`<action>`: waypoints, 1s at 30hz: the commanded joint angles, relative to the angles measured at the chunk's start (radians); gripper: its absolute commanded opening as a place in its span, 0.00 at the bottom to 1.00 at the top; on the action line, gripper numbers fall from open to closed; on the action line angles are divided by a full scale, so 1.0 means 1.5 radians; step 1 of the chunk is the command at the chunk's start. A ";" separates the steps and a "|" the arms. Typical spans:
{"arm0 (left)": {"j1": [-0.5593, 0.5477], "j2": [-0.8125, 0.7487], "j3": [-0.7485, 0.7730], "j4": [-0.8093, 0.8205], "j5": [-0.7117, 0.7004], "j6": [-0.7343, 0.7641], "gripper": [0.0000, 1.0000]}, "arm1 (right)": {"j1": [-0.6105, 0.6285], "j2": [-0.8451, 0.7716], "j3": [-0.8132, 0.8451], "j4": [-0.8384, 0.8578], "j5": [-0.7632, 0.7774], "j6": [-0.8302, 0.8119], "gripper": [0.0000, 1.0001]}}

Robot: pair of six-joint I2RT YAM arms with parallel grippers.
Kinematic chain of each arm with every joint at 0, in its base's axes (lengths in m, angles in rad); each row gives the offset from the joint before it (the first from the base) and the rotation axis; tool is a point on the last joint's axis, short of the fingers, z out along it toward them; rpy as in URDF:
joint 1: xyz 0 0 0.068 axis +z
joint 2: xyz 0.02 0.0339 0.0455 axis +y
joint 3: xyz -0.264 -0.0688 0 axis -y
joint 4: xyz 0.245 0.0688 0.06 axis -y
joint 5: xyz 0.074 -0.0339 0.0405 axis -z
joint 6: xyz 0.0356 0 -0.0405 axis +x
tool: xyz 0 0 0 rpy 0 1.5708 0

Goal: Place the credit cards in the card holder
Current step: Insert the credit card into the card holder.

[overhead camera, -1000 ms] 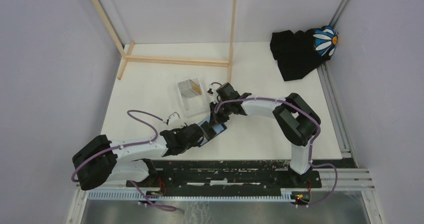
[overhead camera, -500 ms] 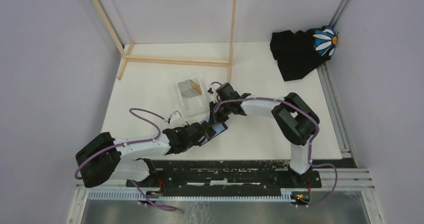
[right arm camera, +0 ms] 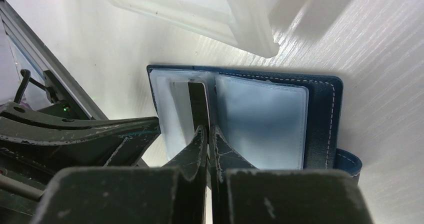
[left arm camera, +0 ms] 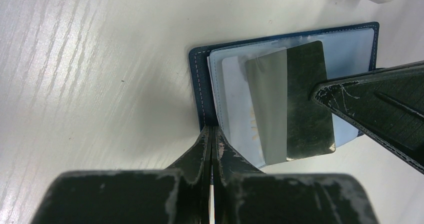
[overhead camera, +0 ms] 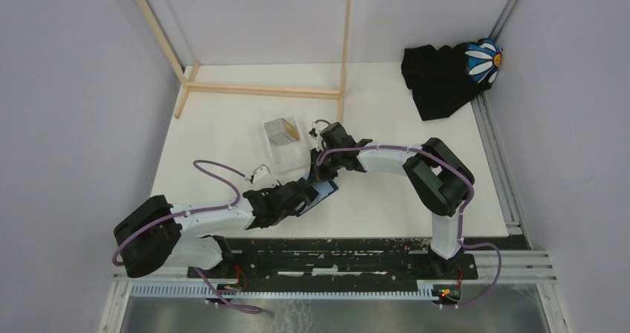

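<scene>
— So, what do you have in front of you, biggest first?

— You're working over a white table (overhead camera: pixel 223 125), flat and matte, with a faint wood grain. A frame of pale wooden strips (overhead camera: pixel 260 89) stands along its far side. A crumpled black cloth (overhead camera: pixel 434 80) sits in the far right corner.

— And your containers?

— You have two. The clear plastic box (overhead camera: pixel 291 158) is rigid and square-cornered and stands near the middle of the table. A stack of cards (overhead camera: pixel 282 130) sits inside it at the far end, silvery with an orange-brown face showing. Just beside the box, on the side nearer you, the card holder (right arm camera: pixel 320 114) lies open on the table. It has a navy cover with pale stitching along the rim, frosted see-through pockets inside, and a small tab sticking out at one side.

— Is anything in the holder?

— You can see one credit card (left arm camera: pixel 292 104), thin, grey and glossy, with rounded corners. It sits partway into a pocket on one leaf. One part of it looks hazy under the plastic, and the rest is bare and dark.

— How do your grippers stand?

— Your left gripper (left arm camera: pixel 211 134) has its fingers pressed together on the edge of the holder, just beside that pocket. Your right gripper (right arm camera: pixel 207 133) is pressed together too and looks to be nipping the bare end of the card. The black fingers of both are scuffed and scratched.
</scene>
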 commanded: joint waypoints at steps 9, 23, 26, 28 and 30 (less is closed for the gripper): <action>-0.002 0.029 0.015 0.016 0.010 0.015 0.03 | 0.034 0.025 -0.018 0.037 0.022 0.021 0.01; -0.002 0.026 0.010 0.023 0.003 0.006 0.03 | 0.045 -0.003 0.006 -0.054 0.056 -0.043 0.34; -0.003 0.026 0.011 0.024 0.001 0.005 0.03 | 0.045 -0.013 0.018 -0.076 0.067 -0.058 0.37; -0.002 0.025 0.011 0.024 0.000 0.005 0.03 | 0.045 -0.019 0.027 -0.088 0.070 -0.064 0.38; -0.002 0.025 0.011 0.024 -0.003 0.004 0.03 | 0.044 -0.024 0.034 -0.099 0.072 -0.069 0.39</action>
